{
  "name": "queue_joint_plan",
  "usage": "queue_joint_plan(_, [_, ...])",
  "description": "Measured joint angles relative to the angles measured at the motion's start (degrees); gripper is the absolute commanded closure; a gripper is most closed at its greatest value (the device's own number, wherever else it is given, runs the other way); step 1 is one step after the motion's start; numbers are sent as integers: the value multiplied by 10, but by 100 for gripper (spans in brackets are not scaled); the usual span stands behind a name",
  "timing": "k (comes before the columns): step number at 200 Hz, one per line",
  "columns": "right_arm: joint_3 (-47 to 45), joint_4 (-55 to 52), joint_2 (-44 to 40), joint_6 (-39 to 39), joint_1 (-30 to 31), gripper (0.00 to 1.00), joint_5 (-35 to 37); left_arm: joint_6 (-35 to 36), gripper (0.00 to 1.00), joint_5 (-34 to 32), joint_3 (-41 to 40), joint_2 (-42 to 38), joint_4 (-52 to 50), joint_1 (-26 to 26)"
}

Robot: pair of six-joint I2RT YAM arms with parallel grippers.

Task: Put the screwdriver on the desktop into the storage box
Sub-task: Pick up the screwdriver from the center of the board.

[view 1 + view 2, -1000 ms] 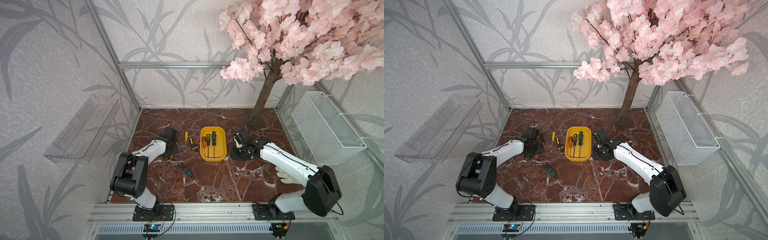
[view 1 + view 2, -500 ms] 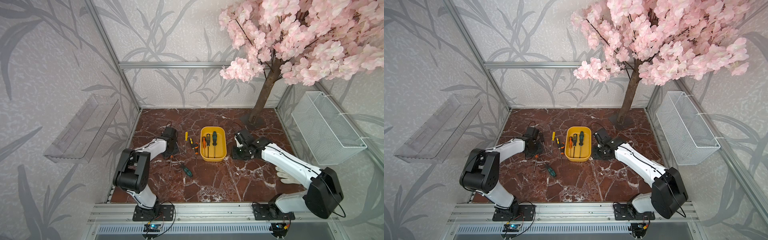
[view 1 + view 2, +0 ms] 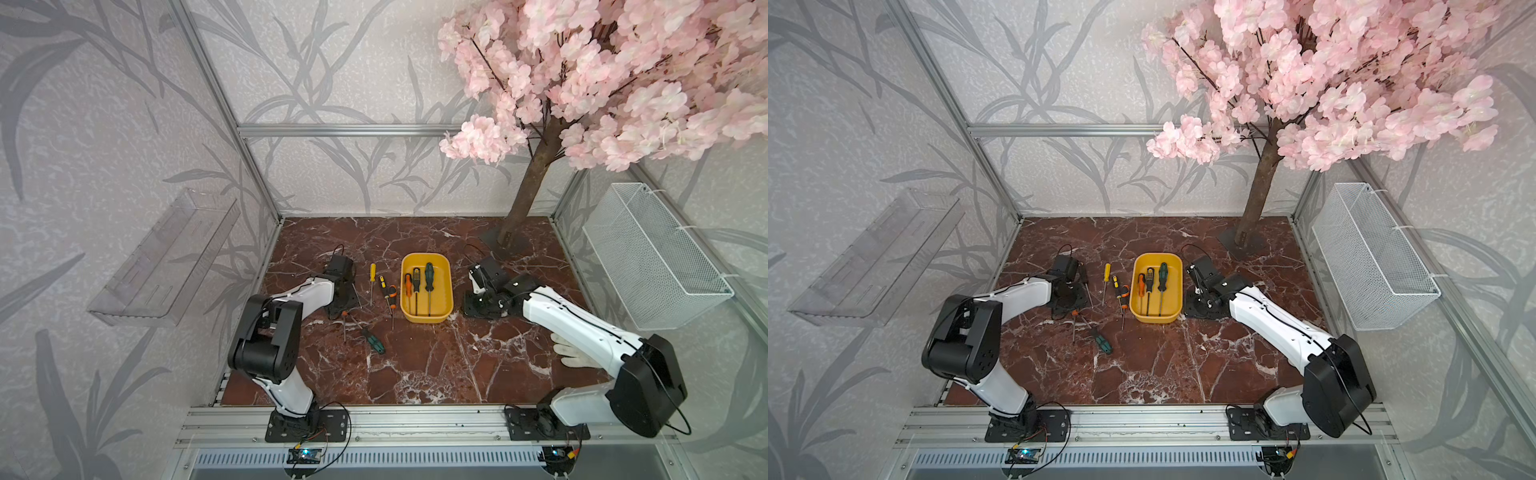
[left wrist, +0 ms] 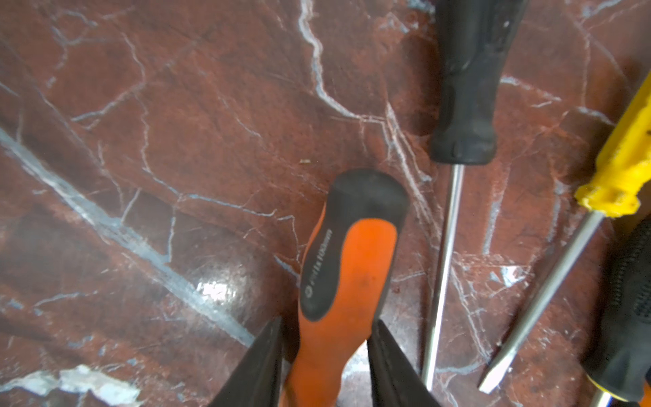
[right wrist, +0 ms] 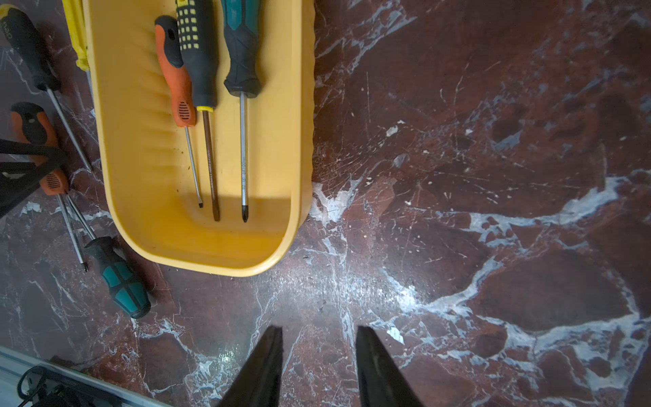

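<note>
The orange-and-black screwdriver (image 4: 347, 267) lies on the tabletop (image 3: 415, 365) at about 8 o'clock from the storage box (image 3: 428, 318), outside it. The left gripper (image 4: 327, 322) has its fingers (image 4: 267, 356) on both sides of the narrow part of its handle, not yet gripping it, with the butt end sticking out past the tips.

Beside it on the marble lie a black-handled screwdriver (image 4: 468, 88) and a yellow-handled screwdriver (image 4: 623, 158), both between the orange-and-black one and the box. A green-and-black screwdriver (image 3: 374, 338) lies at 7 o'clock from the box, its shaft crossing that of the orange-and-black one.

The yellow box holds three side by side: an orange-handled screwdriver (image 5: 176, 77), a black one with yellow dots (image 5: 197, 53) and a teal-handled screwdriver (image 5: 241, 53).

At 3 o'clock from the box the right gripper (image 5: 318, 334) hangs over bare marble, its fingers (image 5: 373, 363) spread a little with nothing between them.

A pink blossom tree (image 3: 536, 166) stands at 1 o'clock.
</note>
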Motion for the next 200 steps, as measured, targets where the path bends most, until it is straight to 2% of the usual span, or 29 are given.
queue_joint_plan(45, [-2,1,-5,0,0,61,0,1,60,0,-1,2,5,0])
queue_joint_plan(95, [-5,2,-10,0,-3,61,0,5,70,0,-3,3,15,0])
queue_joint_plan(129, [-6,3,-12,0,-3,61,0,7,81,-3,-3,3,14,0])
queue_joint_plan(148, [-9,4,-12,0,-5,61,0,10,82,-11,-2,3,12,0])
queue_joint_plan(200, [-12,5,-23,2,-8,61,0,28,86,-47,36,6,-54,0])
